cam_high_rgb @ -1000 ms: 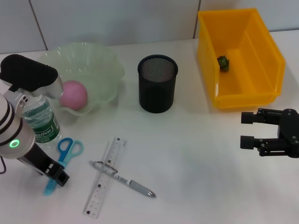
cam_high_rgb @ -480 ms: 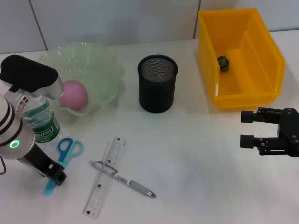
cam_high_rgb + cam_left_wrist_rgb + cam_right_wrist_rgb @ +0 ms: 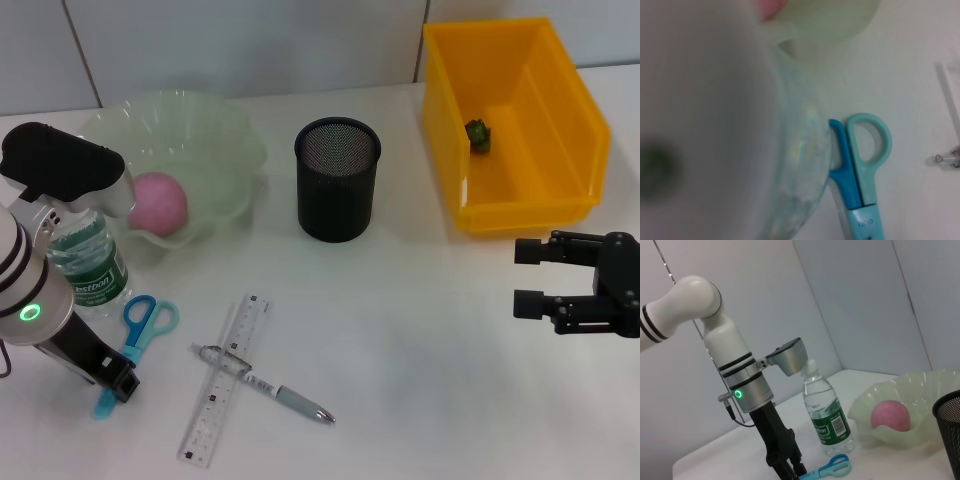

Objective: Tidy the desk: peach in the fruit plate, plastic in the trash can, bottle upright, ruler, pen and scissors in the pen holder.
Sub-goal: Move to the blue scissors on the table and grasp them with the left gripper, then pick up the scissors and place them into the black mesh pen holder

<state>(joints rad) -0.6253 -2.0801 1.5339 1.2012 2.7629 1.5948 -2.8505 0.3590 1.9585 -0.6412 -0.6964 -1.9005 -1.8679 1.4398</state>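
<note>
Left gripper (image 3: 112, 382) sat low beside the scissors (image 3: 140, 325), probably lining up a grab, jaws too hidden to tell; right gripper (image 3: 530, 277) idled, spread apart.

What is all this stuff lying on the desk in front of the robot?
Peach: one, pink, in the fruit plate.
Fruit plate: one, pale green, back left.
Bottle: one, clear with green label, upright beside the plate.
Scissors: one, blue, in front of the bottle.
Ruler: one, clear, front centre.
Pen: one, grey, lying across the ruler.
Pen holder: one, black mesh, centre.
Trash can: one, yellow, back right.
Plastic: one, green, inside the trash can.
Left gripper: at the scissors.
Right gripper: open, near the trash can.
</note>
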